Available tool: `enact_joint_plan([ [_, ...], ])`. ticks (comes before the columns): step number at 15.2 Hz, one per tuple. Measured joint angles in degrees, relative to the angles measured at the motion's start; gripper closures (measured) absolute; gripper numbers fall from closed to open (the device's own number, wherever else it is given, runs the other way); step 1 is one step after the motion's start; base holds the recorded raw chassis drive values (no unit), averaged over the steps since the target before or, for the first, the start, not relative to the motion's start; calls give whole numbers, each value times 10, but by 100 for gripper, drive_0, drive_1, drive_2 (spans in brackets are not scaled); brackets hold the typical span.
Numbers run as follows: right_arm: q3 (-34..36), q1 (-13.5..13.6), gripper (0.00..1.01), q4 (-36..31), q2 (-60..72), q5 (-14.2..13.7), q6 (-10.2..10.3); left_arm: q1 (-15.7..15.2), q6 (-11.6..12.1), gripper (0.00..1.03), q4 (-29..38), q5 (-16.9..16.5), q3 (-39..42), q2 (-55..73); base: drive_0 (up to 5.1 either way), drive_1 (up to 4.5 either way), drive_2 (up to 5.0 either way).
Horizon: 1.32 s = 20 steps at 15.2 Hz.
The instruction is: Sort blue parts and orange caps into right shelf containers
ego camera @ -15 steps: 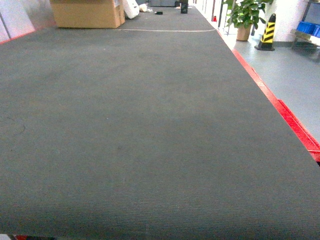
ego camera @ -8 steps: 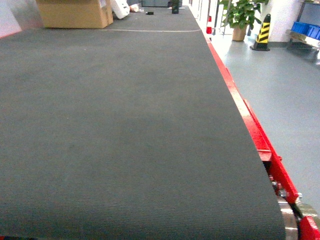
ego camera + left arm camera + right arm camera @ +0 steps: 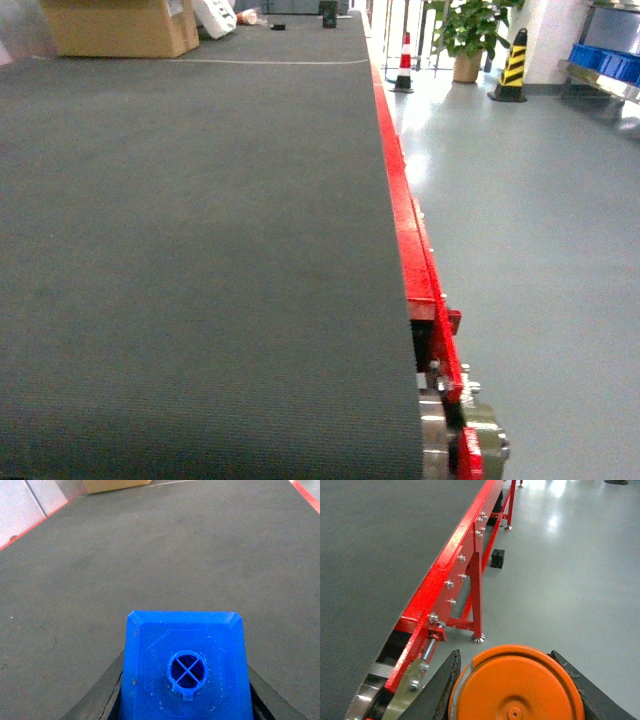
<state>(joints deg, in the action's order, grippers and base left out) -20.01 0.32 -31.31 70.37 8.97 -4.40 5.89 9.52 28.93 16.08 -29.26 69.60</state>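
At the bottom centre of the left wrist view, the left hand [image 3: 186, 700] is clamped on a blue part [image 3: 186, 667], its dark fingers [image 3: 102, 695] pressing both side faces. The block sits upright in the grip, its top face with the round, cross-barred hole turned toward the camera, and it hangs above the dark grey belt of the counter [image 3: 160, 555]. It looks like rigid printed plastic: light, stiff, unlikely to crush, though its flat sides may be smooth enough to slip if the squeeze slackens. Holding the two opposite side walls, as here, seems the soundest grip.

In the head view neither hand shows; the grey belt fills the left of the frame, its red frame [image 3: 400, 200] runs down the middle, and blue containers [image 3: 605, 62] sit on a steel shelf [image 3: 600, 80] at the upper right edge, well apart across bare floor.

At the bottom of the right wrist view, the right hand [image 3: 517, 695] is closed around an orange cap [image 3: 517, 687], flat top toward the camera, fingers [image 3: 445, 690] on its round wall, over the grey floor [image 3: 570, 580] beside the red frame. A cylinder offers only narrow contact, so it could roll or twist in the grip; it too looks light and hard.
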Motion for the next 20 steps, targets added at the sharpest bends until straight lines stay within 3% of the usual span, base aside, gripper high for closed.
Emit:
enact_joint_plan([
  [20, 0, 0, 58, 0, 0, 0, 0, 1, 0, 58, -2, 0, 0, 0, 508, -237, -237],
])
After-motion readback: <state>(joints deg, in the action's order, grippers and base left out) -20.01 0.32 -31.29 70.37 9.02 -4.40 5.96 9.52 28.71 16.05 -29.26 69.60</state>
